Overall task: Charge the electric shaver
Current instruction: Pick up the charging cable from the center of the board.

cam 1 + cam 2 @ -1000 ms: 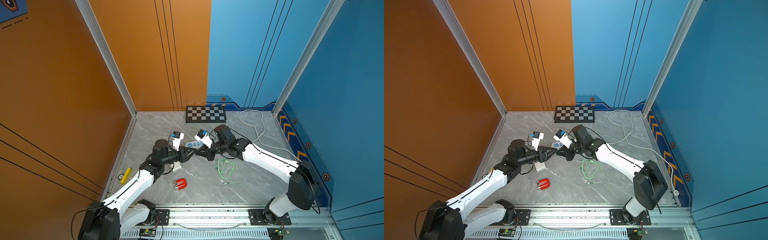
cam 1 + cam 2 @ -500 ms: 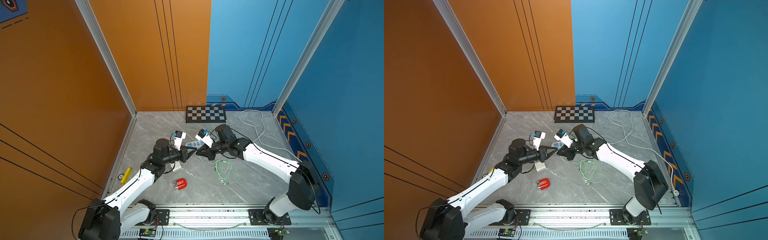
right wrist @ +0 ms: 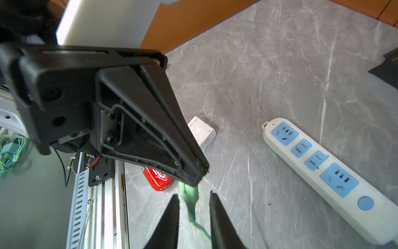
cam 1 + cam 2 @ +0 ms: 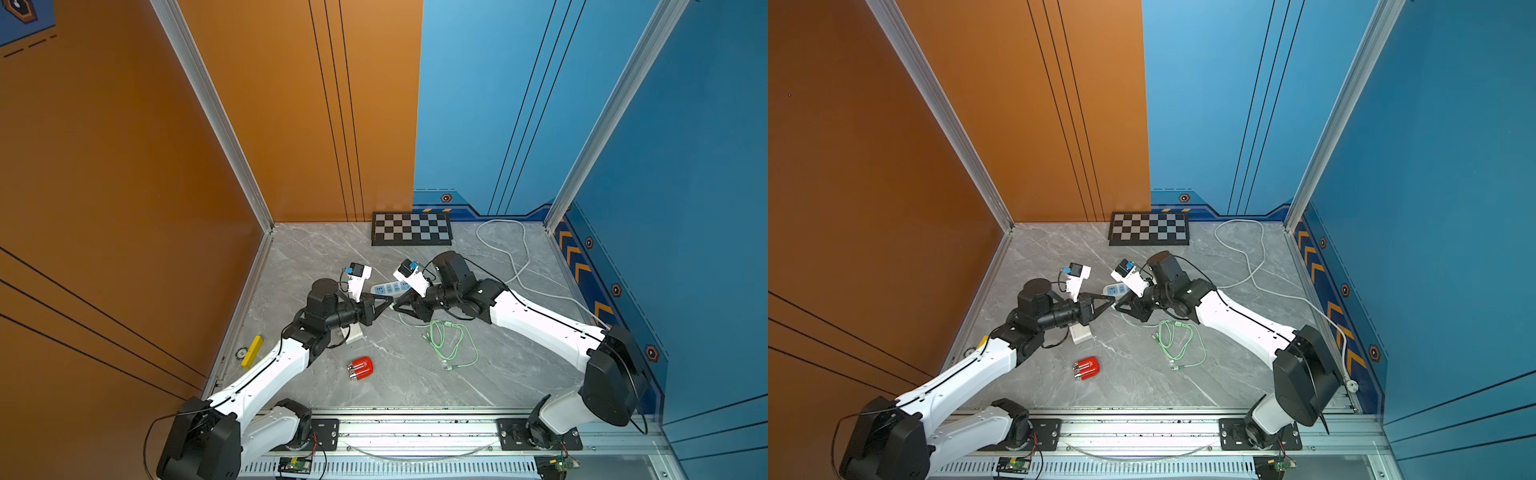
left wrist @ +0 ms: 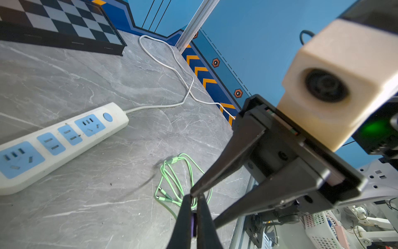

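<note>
**Fig.** Electric shaver (image 4: 360, 369) lies loose on tabletop (image 4: 415, 390), well apart from power strip (image 4: 390, 287), on its arm-base side, untouched. Left fingers (image 3: 189, 163) pressed together, pinching plug of green cable (image 3: 190, 199). Right fingers (image 3: 168, 222) spread astride same plug. I judge shaver light, rigid, glossy-slippery. I would grip across red midbody, sparing silver heads.
</note>
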Controlling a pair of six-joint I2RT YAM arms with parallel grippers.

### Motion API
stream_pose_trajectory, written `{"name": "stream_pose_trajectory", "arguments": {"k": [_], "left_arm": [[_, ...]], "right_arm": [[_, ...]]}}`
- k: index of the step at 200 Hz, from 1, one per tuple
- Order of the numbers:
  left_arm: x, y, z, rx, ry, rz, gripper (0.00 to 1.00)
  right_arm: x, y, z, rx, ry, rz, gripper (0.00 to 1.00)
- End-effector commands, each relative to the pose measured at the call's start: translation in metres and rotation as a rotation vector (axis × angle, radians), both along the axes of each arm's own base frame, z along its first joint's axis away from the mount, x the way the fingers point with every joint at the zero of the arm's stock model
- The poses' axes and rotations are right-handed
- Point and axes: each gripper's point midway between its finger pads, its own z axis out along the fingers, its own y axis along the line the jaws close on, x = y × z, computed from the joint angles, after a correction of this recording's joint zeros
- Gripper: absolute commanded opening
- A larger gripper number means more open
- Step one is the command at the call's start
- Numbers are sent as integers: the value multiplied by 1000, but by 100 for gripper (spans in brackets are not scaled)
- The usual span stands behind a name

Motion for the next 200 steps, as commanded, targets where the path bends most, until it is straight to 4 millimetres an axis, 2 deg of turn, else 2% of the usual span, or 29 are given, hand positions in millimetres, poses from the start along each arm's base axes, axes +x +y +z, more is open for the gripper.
{"name": "stream_pose_trajectory", "arguments": {"k": [1, 47, 78, 92, 145, 200], "left_arm": [[8, 10, -5, -1, 15, 67, 0], [15, 12, -4, -7, 27, 87, 0], [15, 10, -2, -18, 30, 74, 0], [12, 7, 1, -25, 24, 48, 0], [6, 7, 6, -38, 15, 30, 0], [4, 6, 12, -48, 7, 21, 0]], "right_arm": [[5, -14, 8, -12, -76, -91, 34], [-8, -24, 0, -11, -55, -110, 35], [-21, -18, -20, -13, 15, -55, 35], [-20, -16, -23, -11, 43, -27, 36], [-10, -2, -4, 1, 21, 69, 39], [-4, 10, -15, 10, 53, 97, 39]]}}
